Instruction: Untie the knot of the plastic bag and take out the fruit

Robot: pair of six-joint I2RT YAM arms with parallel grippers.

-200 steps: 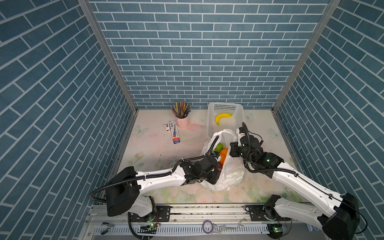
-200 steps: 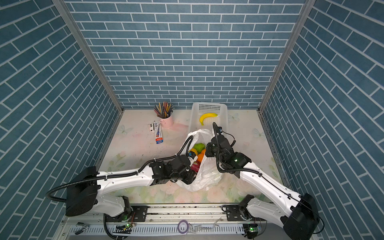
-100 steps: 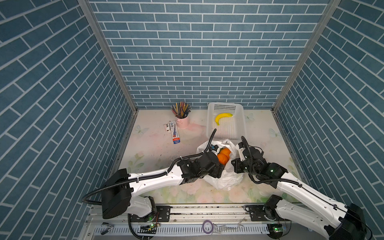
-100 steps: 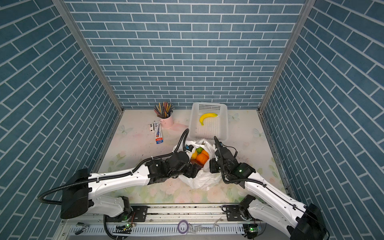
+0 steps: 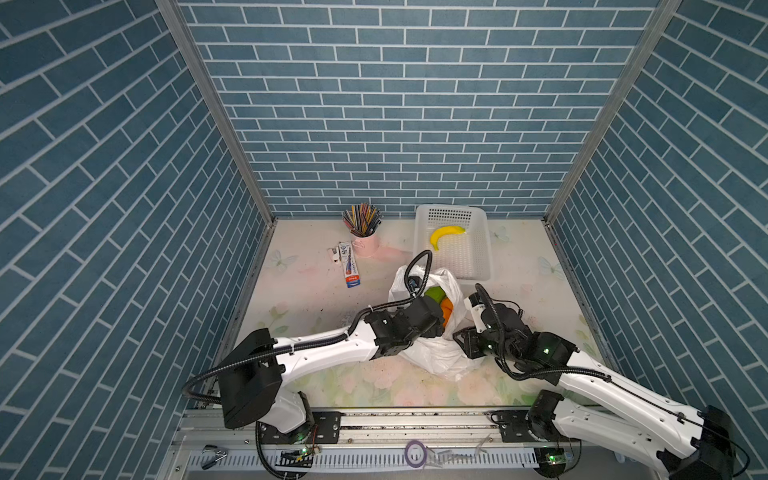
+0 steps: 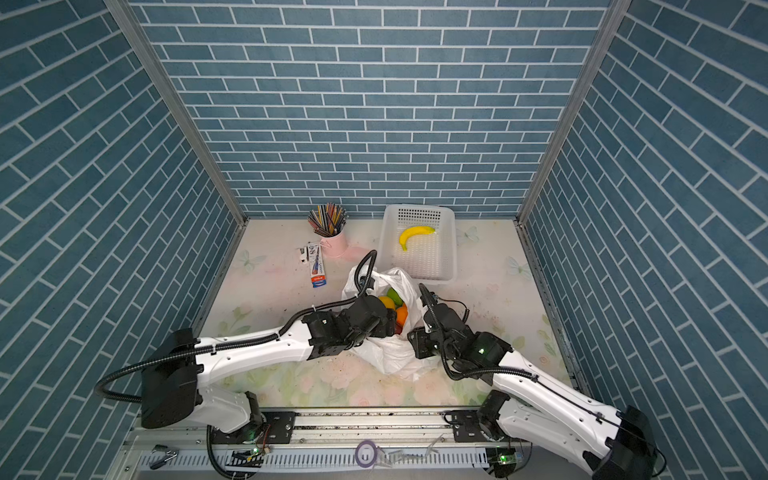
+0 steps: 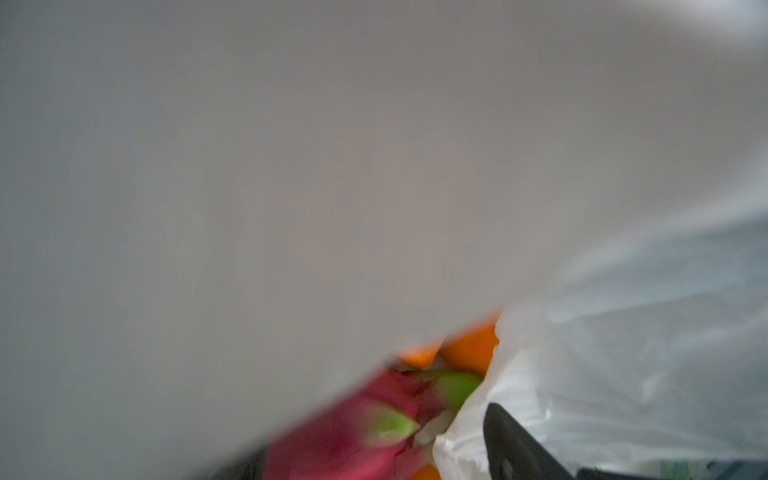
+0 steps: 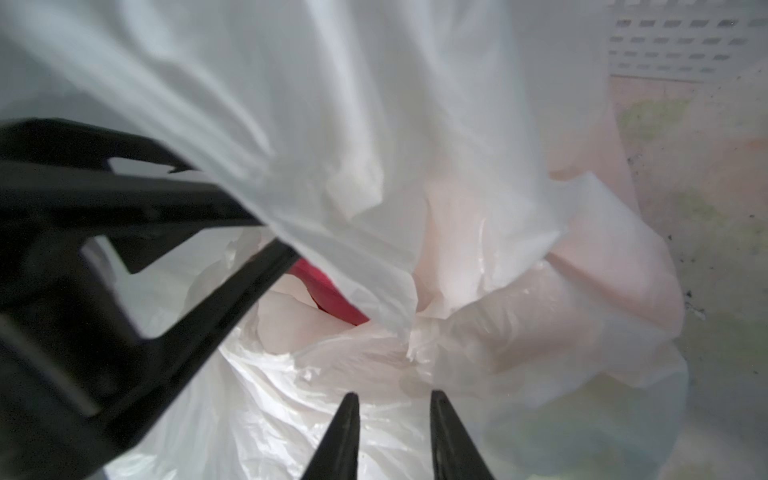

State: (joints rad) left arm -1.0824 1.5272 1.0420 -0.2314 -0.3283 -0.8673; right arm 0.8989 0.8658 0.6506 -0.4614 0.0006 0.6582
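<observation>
Right end effector (image 8: 392,409) stood just beside the plastic bag (image 5: 432,357), jaws slightly apart, empty. Left end effector (image 5: 441,322) was inside the bag mouth, mid worktop (image 5: 316,299), jaws apart over the fruit (image 7: 353,436). No knot seen; judged undone. Step: extraction. Next: close on one piece, lift clear of film. Basket (image 5: 478,266) lay beyond.

The right gripper (image 5: 459,334) has let go of the rim of the plastic bag (image 5: 436,357). It has dropped back from just beside the basket (image 5: 449,214) to well apart from it, low against the bag's side. Its jaws, pressed together a second ago, now stand slightly apart. The freed rim has sagged a little away from the basket. The left gripper (image 5: 439,322) has pushed nearer the basket, into the bag's open mouth, and spread its jaws wide over the fruit (image 5: 446,307).
</observation>
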